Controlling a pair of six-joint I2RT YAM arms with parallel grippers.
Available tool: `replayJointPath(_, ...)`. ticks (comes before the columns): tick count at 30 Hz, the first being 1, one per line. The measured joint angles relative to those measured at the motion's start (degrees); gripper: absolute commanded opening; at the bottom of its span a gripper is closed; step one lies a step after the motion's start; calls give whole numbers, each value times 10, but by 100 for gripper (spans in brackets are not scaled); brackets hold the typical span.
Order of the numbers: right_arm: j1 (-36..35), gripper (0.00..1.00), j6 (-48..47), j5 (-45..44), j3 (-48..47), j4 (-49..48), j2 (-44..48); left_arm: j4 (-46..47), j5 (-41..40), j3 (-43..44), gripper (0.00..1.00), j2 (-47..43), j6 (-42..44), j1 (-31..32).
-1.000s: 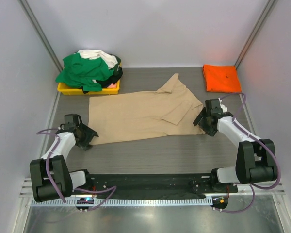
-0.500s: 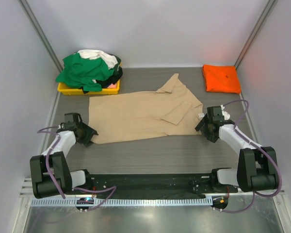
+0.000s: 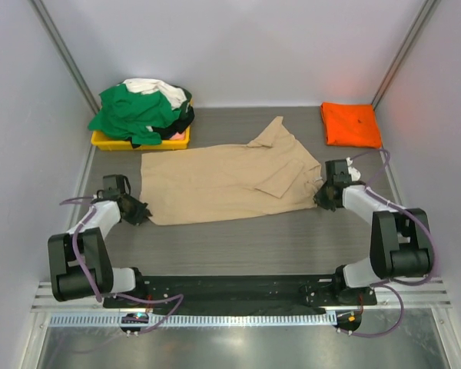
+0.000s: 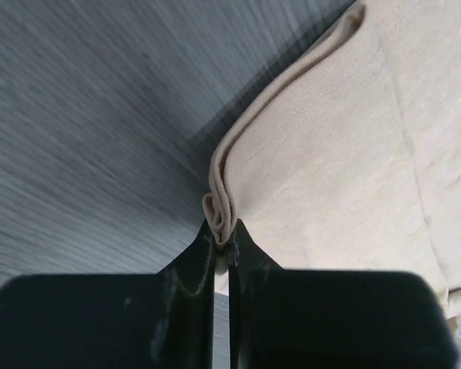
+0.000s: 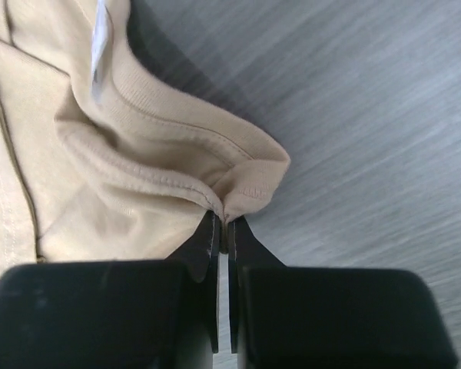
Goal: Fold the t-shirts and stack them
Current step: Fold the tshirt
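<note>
A tan-beige t-shirt lies spread across the middle of the table, one sleeve folded over its right half. My left gripper is shut on the shirt's near-left hem corner, which bunches between the black fingers. At the shirt's near-right end, my right gripper is shut on the collar edge, pinched into a ridge. A folded bright orange t-shirt lies at the back right. Green, white and black shirts are heaped at the back left.
The heap sits in a shallow yellow tray against the back-left corner. Grey walls close in the table on the left, back and right. A black rail with the arm bases runs along the near edge.
Both grippers have moved in to the tan shirt's edges and closed on the cloth; a second ago they stood open just off its left corner and right end.
</note>
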State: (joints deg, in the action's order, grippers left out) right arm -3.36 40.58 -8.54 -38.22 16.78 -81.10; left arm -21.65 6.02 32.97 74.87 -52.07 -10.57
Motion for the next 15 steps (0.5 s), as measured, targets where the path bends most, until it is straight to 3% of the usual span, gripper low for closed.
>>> replayJointPath(3,5,1,-5,5,-69,22,-50,-30,0,57,0,40,-1,0)
replayJointPath(8,9,1,-17,8,-311,105,-109,-104,36,288,0,103,-12,1)
replayJointPath(12,12,1,-23,-9,-405,113,-34,-116,37,383,0,47,-16,1)
replayJointPath(15,17,1,-23,-15,-349,113,75,-120,41,337,0,-45,-17,0)
